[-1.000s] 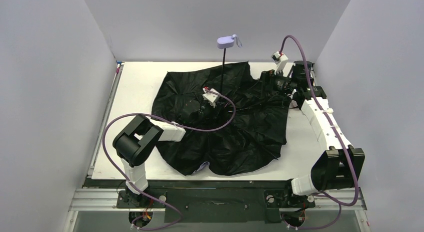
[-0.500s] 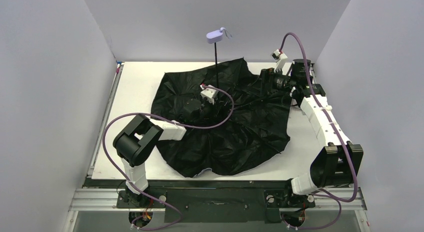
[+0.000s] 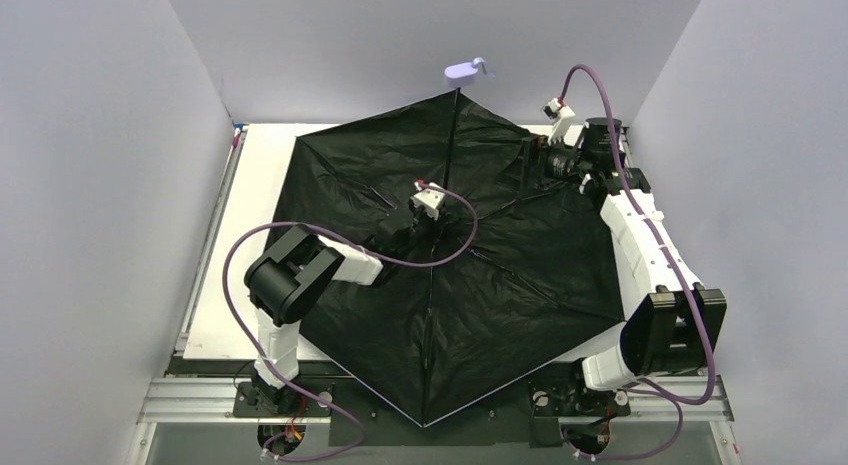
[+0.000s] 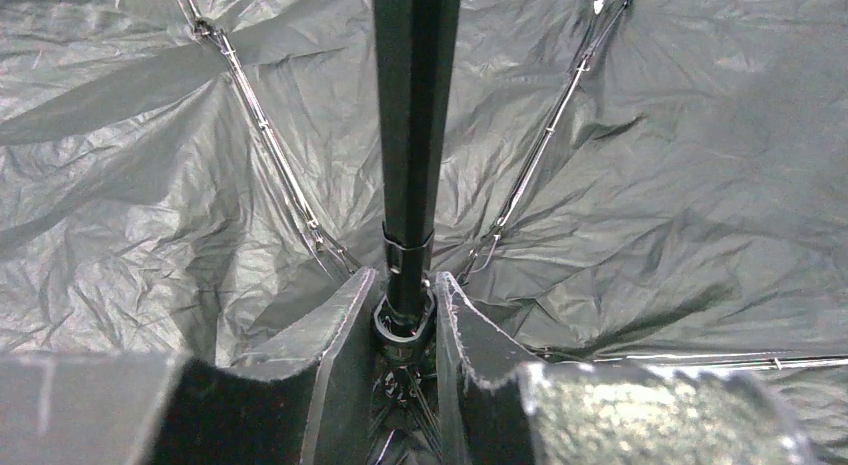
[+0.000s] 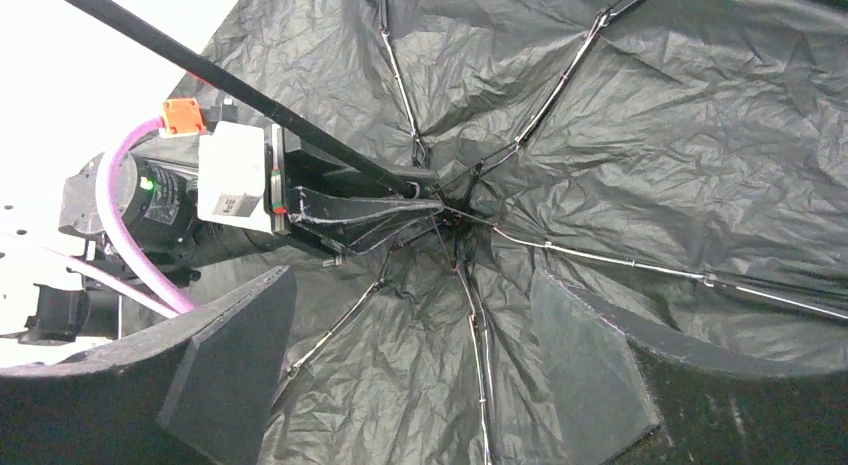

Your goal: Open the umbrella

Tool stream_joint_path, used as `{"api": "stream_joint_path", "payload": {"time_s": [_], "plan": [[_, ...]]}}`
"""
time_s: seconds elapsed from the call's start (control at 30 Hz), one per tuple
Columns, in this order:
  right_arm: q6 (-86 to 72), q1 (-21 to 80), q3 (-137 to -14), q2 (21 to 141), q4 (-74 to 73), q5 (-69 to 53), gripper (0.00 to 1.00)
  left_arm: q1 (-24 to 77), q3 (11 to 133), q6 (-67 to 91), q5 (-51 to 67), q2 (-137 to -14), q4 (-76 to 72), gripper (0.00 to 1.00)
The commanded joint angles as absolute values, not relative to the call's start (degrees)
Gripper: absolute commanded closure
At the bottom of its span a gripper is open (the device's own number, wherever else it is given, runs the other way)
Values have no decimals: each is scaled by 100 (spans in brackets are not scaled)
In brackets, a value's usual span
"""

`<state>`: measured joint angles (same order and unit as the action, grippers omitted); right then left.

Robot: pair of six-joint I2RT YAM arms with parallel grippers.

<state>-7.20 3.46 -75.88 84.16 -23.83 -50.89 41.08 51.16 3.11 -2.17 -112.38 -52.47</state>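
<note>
The black-undersided, lavender-edged folding umbrella (image 3: pixel 470 275) is lying spread across the frame's centre, underside up, its thin black shaft (image 3: pixel 451 135) rising toward the lavender handle (image 3: pixel 463 71) at upper centre. The left gripper (image 4: pixel 405 320) is clamping the shaft's sliding collar; the right gripper (image 5: pixel 410 365) is hovering wide open, holding nothing. Opening looks essentially complete; next is probably grasping the handle with the right gripper.

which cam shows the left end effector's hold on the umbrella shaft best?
Left wrist: the left end effector clamps the shaft near the hub. The right wrist view shows it side-on; the top view shows it small against the canopy.
</note>
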Motion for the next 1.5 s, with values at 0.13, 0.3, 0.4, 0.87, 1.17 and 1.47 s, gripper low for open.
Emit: {"api": "stream_joint_path", "payload": {"time_s": [0.13,0.3,0.4,0.87,1.17,1.47], "plan": [[-984,714,-7819,8426,-1259,-4990,17,4267,5051,89,-368,-11572,-3789,91],[-1184,854,-8181,8549,-1068,-4983,17,4289,5092,-376,-392,-11168,-3554,100],[-1369,671,-8214,8510,-1118,-4863,17,4327,5008,-744,-445,-10743,-3537,100],[-1971,312,-7828,8171,-1017,-5193,17,4172,4835,-1374,312,-10088,-3567,100],[-1915,235,-7834,8110,-1194,-4987,18,4125,5055,-2708,81,-9700,-3567,100],[-2169,-198,-7951,8158,-1227,-4832,18,3982,5419,-4643,58,-8915,-3363,100]]}}
